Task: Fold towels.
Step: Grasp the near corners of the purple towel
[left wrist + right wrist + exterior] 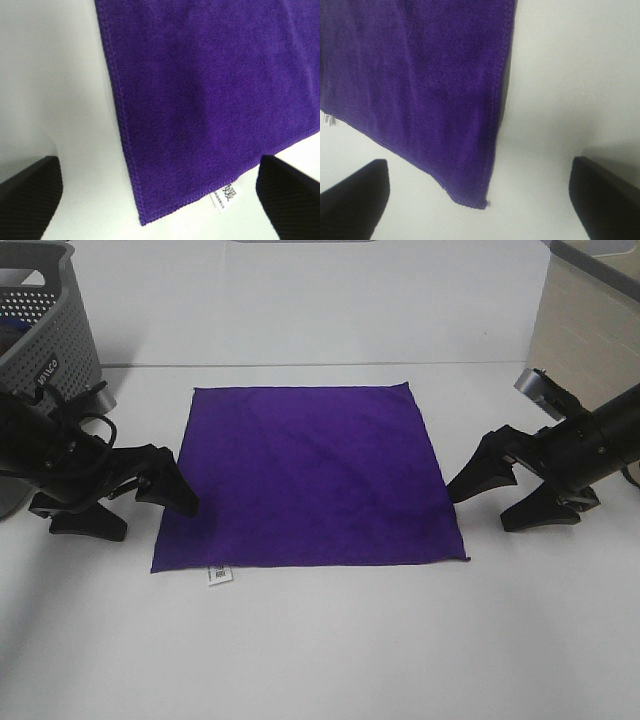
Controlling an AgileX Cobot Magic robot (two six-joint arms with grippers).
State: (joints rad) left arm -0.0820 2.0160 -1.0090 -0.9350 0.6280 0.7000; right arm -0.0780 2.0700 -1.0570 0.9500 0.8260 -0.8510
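A deep purple towel [310, 475] lies flat and unfolded on the white table, with a small white care tag [219, 575] at its near left corner. My left gripper [150, 518] is open and empty. It straddles the towel's left edge near that corner, one finger over the cloth. My right gripper [482, 510] is open and empty, just beyond the towel's right edge near the near right corner. The left wrist view shows the towel [210, 90], the tag [224, 196] and the open gripper [159, 170]. The right wrist view shows the towel [420, 75] and the open gripper [479, 167].
A grey perforated basket [45, 310] stands at the far left, behind my left arm. A beige panel [590, 310] rises at the far right. The white table [330, 650] stretches in front of the towel.
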